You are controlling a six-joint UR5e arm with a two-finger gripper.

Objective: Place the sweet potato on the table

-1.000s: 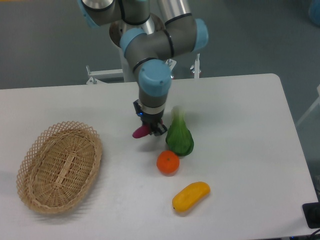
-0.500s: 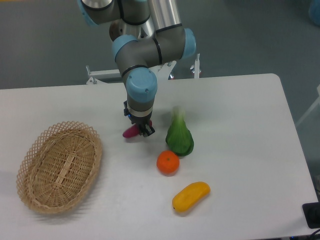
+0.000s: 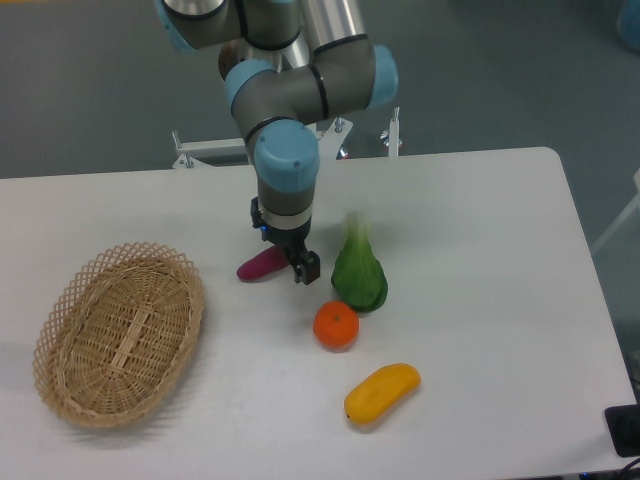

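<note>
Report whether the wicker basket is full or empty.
Empty. The basket shows only bare weave inside; the sweet potato lies outside it on the table.

Smooth magenta sweet potato (image 3: 262,265) on matt white table (image 3: 480,250); woven wicker basket (image 3: 118,333).

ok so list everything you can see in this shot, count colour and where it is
sweet potato: 1, magenta-purple, on the table just left of the hand
leafy green vegetable: 1, green with a pale stem, right of the hand
orange: 1, orange, in front of the green vegetable
oblong fruit: 1, yellow-orange, near the front edge, right of the orange
basket: 1, tan wicker, oval, on the left side, nothing visible in it
table: 1, white, under everything
dark object: 1, black, cut off at the right edge, cannot tell what
arm: 1, grey with blue caps, reaching down from behind the table
hand: 1, black, low over the table beside the sweet potato
</note>
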